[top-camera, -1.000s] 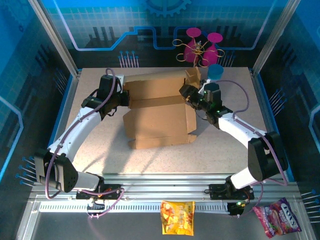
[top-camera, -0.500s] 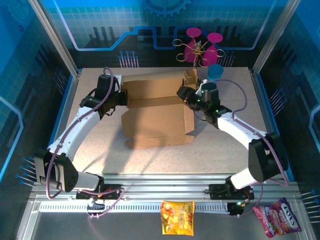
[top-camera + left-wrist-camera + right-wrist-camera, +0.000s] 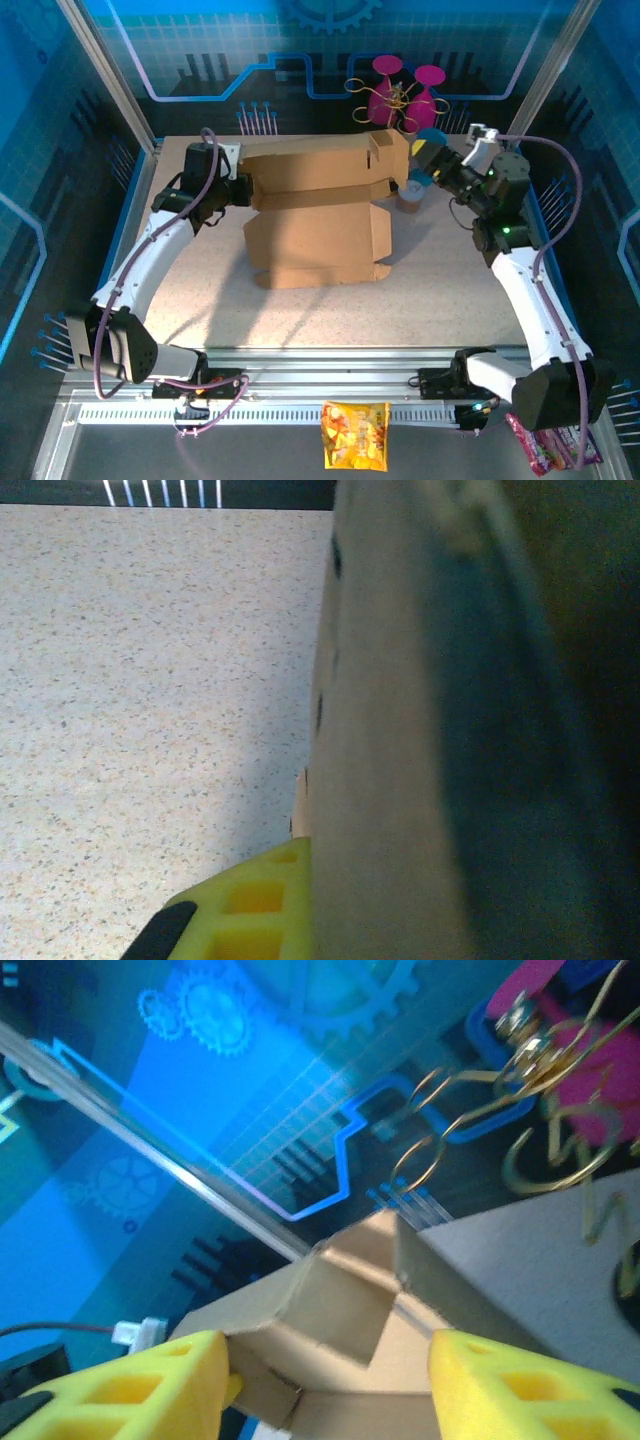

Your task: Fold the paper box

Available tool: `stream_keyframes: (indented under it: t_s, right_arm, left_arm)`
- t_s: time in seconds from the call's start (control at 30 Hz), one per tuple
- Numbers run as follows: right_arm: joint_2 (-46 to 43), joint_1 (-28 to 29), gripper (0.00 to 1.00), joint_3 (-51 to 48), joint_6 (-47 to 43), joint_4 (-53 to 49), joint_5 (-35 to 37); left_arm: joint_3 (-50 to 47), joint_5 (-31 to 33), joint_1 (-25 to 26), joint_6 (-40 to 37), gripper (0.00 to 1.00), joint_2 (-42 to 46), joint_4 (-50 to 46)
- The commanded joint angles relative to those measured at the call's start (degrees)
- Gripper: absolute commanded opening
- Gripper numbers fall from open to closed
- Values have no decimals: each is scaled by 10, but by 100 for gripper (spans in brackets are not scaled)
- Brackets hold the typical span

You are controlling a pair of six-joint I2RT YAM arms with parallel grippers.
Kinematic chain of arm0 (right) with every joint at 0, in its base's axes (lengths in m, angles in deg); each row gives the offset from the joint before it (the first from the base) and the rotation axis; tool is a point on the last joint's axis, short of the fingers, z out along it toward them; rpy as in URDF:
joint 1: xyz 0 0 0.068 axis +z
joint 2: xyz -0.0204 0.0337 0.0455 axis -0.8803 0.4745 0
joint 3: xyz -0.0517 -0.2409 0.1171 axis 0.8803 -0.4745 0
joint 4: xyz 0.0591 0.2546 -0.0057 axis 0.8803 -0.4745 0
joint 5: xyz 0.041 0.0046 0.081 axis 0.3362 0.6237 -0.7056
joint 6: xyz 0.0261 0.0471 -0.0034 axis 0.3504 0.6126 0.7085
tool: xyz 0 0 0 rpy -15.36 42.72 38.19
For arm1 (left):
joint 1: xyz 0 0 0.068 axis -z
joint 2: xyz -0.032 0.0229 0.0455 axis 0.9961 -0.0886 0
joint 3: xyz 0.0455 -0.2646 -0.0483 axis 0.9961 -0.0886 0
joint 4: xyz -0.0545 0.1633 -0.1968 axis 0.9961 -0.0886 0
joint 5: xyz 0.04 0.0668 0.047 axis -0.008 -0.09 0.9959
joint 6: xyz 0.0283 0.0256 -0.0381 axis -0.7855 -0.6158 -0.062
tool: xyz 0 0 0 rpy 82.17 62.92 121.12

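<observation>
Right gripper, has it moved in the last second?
Yes. The right gripper has swung right, off the box, toward the right edge of the table.

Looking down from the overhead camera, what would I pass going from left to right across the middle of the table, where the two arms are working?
left gripper, shut on the box's left end → paper box → right gripper, fingers apart, by the box's right end

The paper box is plain brown. The right gripper has yellow fingers; beyond them, gold wire against a blue circuit-patterned wall.
</observation>
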Motion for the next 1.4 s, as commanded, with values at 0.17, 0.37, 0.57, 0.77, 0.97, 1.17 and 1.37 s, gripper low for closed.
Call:
stream_keyframes:
  t_s: [0.17, 0.37, 0.57, 0.77, 0.97, 1.17, 1.37]
  right_arm:
    - [107, -66, 45, 35, -126, 59, -138]
    - [169, -89, 48, 32, -204, 135, -247]
    - [201, -71, 48, 36, -217, 182, -295]
    - [213, -59, 46, 43, -215, 170, -314]
    - [199, -39, 48, 31, -203, 176, -322]
    - [187, -13, 49, 38, -228, 139, -325]
    - [187, 9, 50, 56, -274, 95, -302]
  left_arm:
    - [25, -108, -30, -20, 0, -4, 11]
    - [43, -151, -40, -30, 0, -24, 4]
    - [51, -166, -48, -32, 0, -39, -2]
    - [51, -171, -51, -25, 0, -47, 4]
    - [61, -171, -54, -21, 0, -60, -3]
    - [69, -174, -55, -18, 0, -70, -1]
    - [74, -174, -55, -19, 0, -74, -2]
